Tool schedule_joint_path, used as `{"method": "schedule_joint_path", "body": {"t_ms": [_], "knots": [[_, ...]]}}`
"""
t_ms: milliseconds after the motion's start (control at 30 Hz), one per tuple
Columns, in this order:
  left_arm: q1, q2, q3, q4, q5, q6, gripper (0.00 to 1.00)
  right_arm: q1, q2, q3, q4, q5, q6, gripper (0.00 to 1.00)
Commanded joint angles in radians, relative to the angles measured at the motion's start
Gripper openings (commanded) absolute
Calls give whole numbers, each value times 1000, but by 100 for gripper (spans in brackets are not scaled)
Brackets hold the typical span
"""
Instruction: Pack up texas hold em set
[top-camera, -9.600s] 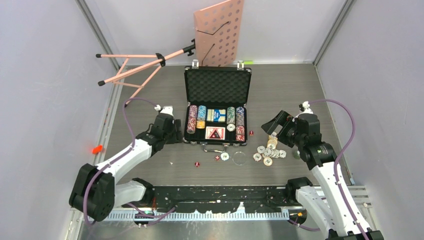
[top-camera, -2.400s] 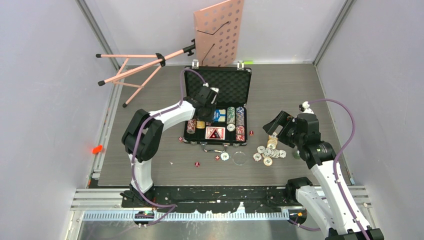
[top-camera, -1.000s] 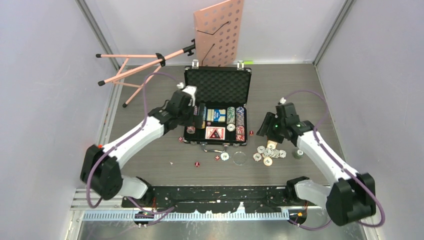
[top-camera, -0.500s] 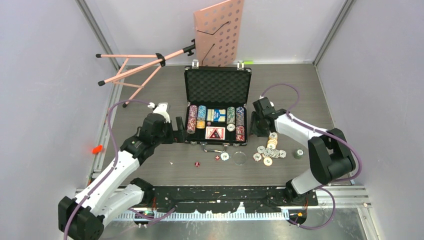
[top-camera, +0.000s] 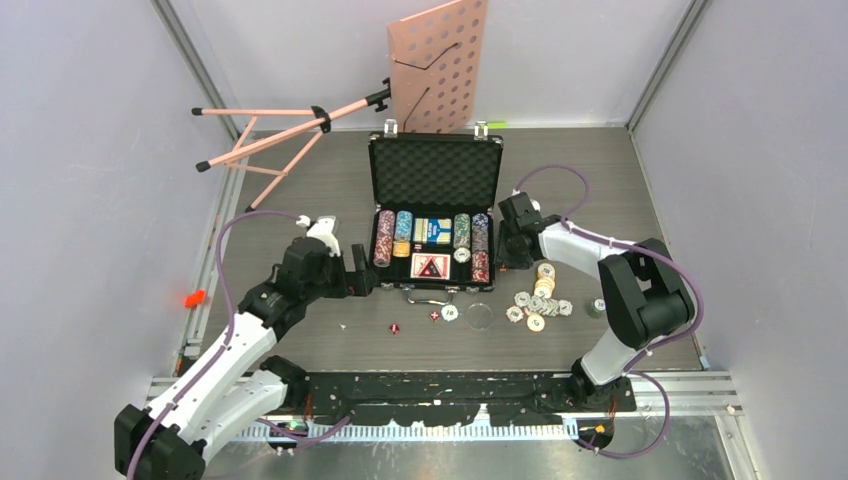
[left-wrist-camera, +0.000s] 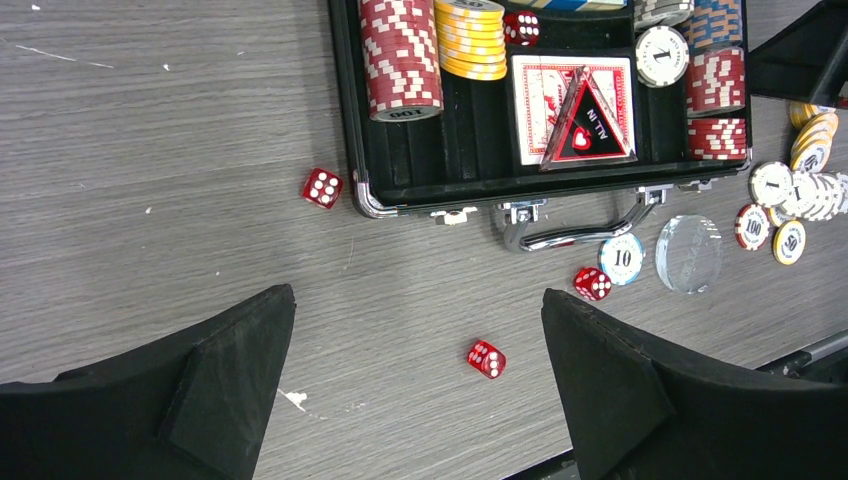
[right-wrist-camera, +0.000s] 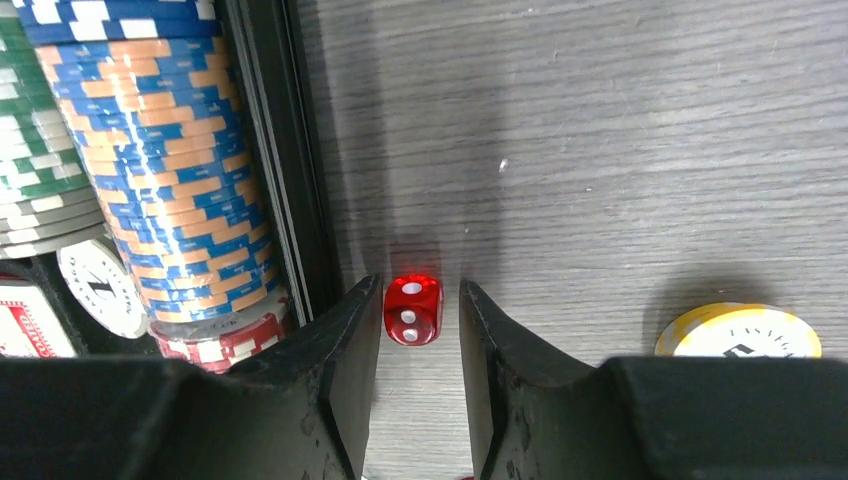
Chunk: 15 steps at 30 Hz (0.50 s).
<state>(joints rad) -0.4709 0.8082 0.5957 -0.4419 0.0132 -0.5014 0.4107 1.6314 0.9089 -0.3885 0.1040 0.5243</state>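
The black briefcase (top-camera: 371, 200) lies open, with chip stacks (top-camera: 385, 238) and card decks (top-camera: 430, 266) in its tray. My right gripper (top-camera: 503, 260) is low at the case's right wall (right-wrist-camera: 280, 150). In the right wrist view the right gripper (right-wrist-camera: 420, 288) straddles a small red die (right-wrist-camera: 413, 310) on the table, jaws narrow, a gap still showing on the right side. My left gripper (left-wrist-camera: 416, 293) hangs wide open and empty left of the case front, above a red die (left-wrist-camera: 486, 359). Other dice (left-wrist-camera: 322, 187) (left-wrist-camera: 592, 283) lie near the handle.
Loose chips (top-camera: 535, 305) and a yellow stack (right-wrist-camera: 738, 332) lie right of the case, a green chip (top-camera: 597, 307) farther right. A clear disc (left-wrist-camera: 688, 253) and a "10" chip (left-wrist-camera: 622, 258) sit by the handle. The pink music stand (top-camera: 440, 60) lies behind the case.
My right arm swung from the loose chips to the case's right wall and its jaws narrowed round the die. My left arm drew back from the case to its left front.
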Motion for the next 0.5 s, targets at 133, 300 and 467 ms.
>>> {"method": "schedule_joint_path", "body": {"t_ms": [133,300,467], "knots": [[5,-14,12,13,17,16,97,10,15,64,1,68,-35,38],[5,-9,25,10,17,24,97,18,-6,62,-16,86,-43,34],[5,-11,40,-4,12,29,97,20,-18,59,-37,77,-33,33]]}}
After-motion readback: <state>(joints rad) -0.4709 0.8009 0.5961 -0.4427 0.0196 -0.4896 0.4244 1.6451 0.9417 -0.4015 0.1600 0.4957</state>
